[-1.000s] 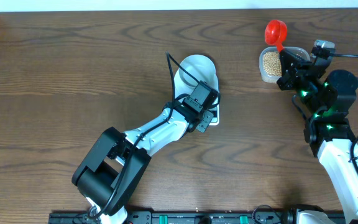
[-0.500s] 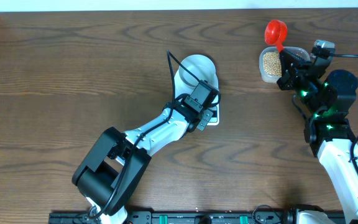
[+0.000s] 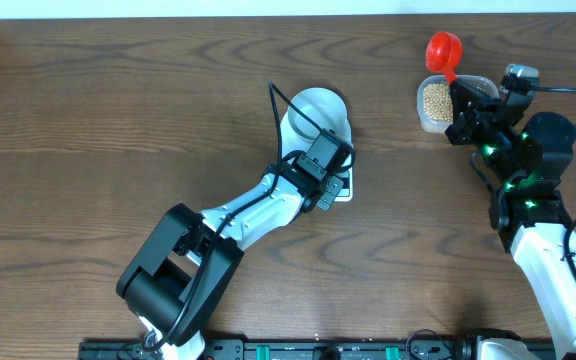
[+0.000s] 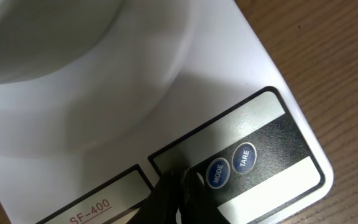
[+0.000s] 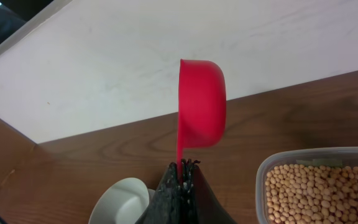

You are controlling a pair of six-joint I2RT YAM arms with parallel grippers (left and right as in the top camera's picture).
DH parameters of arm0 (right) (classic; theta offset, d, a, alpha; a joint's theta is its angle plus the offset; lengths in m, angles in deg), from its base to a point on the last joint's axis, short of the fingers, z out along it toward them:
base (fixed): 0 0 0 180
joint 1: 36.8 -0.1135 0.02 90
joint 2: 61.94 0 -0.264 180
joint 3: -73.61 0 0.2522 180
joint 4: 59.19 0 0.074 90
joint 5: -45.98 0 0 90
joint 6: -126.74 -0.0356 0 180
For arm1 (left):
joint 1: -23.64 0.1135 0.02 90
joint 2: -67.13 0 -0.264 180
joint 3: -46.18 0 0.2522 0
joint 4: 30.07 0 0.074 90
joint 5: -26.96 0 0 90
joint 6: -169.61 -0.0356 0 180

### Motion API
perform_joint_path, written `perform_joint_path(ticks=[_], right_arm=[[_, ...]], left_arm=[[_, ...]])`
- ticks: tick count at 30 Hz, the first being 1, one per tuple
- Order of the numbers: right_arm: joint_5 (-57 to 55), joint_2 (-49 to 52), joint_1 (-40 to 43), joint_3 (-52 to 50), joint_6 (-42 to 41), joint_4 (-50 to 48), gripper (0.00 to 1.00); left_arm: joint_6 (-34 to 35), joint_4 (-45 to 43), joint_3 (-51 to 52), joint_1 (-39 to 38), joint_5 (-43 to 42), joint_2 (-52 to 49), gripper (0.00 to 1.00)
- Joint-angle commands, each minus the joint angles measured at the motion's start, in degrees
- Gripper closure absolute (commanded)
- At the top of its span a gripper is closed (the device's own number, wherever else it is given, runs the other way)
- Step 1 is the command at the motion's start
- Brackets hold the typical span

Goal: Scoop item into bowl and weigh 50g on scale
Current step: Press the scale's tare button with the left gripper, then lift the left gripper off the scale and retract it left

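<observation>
Scale buttons (image 4: 244, 157) beside closed left hand (image 4: 179, 191), wrist view only; right hand (image 5: 182, 171) tight on scoop (image 5: 202, 102)

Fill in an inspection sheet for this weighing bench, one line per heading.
Surface: dark woodgrain table.
Job's things: pale bowl sits on white scale; soybeans fill clear tub at far right; no beans seen in bowl.
Clutter: nothing seen.
Grippers: left gripper shut, tips beside the scale's MODE button; right gripper shut on red scoop by its handle.
Cables: black cable arcs over the bowl; second cable leaves the right wrist.
Surroundings: white wall past the table's far edge.
</observation>
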Motion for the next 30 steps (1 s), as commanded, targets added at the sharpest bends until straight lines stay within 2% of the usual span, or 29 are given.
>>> perform_joint_path(ticks=[1,19,30], right_arm=[[-0.5,0.4,-0.3,0.8,1.0,0.0,0.99],[-0.5,0.4,-0.3,0.8,1.0,0.0,0.99],[-0.5,0.4,-0.3,0.8,1.0,0.0,0.99]], left_arm=[[-1.0,-0.1,-0.1,0.1,-0.7,-1.2,0.93],[-1.0,0.6,0.0,-0.2,-2.3,-4.0,0.93],[-1.2,4.6,-3.2,-0.2,-2.2,1.0,0.93]])
